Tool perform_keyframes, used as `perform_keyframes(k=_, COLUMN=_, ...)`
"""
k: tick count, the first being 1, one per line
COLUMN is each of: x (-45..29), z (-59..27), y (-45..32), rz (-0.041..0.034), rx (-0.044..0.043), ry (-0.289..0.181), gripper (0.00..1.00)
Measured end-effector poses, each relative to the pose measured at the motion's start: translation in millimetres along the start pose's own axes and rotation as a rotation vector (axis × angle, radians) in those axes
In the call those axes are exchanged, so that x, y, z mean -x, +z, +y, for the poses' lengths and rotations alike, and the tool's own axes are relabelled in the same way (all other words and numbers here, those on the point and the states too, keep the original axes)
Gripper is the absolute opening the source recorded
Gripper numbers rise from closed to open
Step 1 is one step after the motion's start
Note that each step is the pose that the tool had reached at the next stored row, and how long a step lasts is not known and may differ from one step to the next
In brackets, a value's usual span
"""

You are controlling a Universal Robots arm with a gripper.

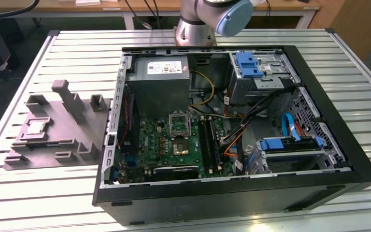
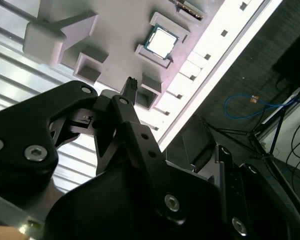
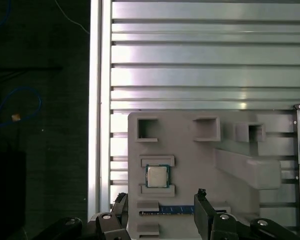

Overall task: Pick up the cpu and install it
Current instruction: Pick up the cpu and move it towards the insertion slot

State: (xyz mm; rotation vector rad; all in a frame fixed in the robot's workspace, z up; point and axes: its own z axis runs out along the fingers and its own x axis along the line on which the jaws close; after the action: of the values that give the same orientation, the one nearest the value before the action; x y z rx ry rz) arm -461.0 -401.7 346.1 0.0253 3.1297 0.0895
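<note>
A: Where was the cpu (image 3: 157, 176) at that moment?

B: It lay flat in a square recess of the grey moulded holder (image 1: 63, 130), silvery top up. Both wrist views showed it there (image 2: 161, 41). In the exterior view the holder sat on the slatted metal bench (image 1: 44, 203), at that view's left, just beside the open computer case (image 1: 237, 193).

A: And the claw (image 3: 161, 195)?

B: It was spread wide and held nothing. In the first wrist view its two black fingers (image 3: 202, 200) stood well apart high above the holder and off to its side, not close to the cpu.

A: So the chip was outside the case?

B: Yes. The green circuit board (image 1: 166, 145) lay inside the case with its metal-framed socket (image 1: 179, 123), well apart from the cpu (image 1: 36, 126). I could not tell what was in the socket.
</note>
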Motion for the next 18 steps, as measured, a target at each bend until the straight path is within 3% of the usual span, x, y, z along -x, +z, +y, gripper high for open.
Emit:
perform_keyframes(k=7, x=0.0, z=-2.1, y=5.4, rz=0.0017, rx=0.0001, ry=-0.004, gripper=0.64)
perform_keyframes(k=18, x=0.0, z=-2.5, y=7.9, rz=0.0014, rx=0.0003, ry=-0.004, gripper=0.64)
